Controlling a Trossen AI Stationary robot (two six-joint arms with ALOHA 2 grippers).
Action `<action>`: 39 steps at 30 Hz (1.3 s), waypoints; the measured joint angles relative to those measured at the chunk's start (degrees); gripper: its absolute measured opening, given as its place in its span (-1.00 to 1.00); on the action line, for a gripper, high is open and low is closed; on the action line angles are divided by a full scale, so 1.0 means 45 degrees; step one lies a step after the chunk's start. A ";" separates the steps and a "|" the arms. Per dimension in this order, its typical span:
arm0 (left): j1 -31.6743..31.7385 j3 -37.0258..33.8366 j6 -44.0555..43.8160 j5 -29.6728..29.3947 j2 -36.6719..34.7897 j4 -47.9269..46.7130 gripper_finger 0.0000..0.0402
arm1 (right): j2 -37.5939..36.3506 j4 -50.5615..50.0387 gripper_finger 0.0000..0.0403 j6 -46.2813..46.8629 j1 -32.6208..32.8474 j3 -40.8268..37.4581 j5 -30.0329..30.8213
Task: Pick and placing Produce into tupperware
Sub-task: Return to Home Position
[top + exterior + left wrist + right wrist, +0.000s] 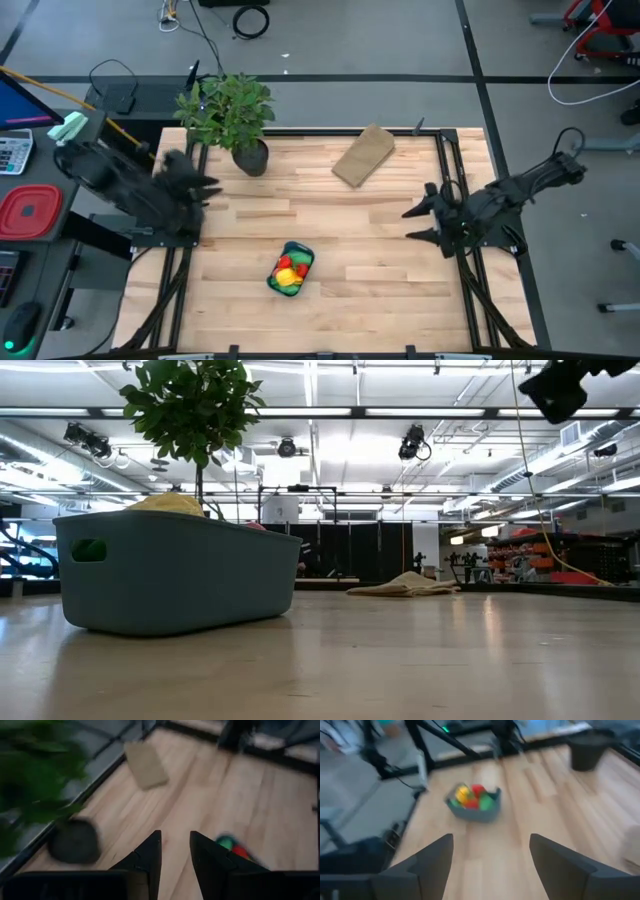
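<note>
Table (350, 240): one tupperware (472, 813), perhaps four produce (465, 795) pieces; left tool (175, 835), right tool (491, 837) fingers apart.

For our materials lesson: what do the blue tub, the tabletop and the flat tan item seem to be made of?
Blue tub: probably moulded plastic; smooth matte wall, rounded corners, handle cut-out. Tabletop: wood, slight sheen; pale boards with visible joints. Tan item: unclear, perhaps paper or cloth; dull, creased-looking in the low view.
</note>
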 joint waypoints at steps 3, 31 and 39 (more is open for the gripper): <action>-0.0061 -0.3003 0.2157 -0.0429 -0.0392 0.4898 -0.47 | -0.0021 0.1820 0.36 -0.0546 0.0000 -0.0505 -0.0654; 0.3796 -1.0305 0.7335 0.4565 -0.6576 1.3632 -0.47 | -0.5613 0.1626 0.36 -0.2192 -0.0010 -0.2867 0.0085; 0.3335 -1.3593 0.9103 0.3304 -0.8440 1.7364 -0.47 | -0.6946 0.1747 0.35 -0.2514 -0.0005 -0.3554 -0.0167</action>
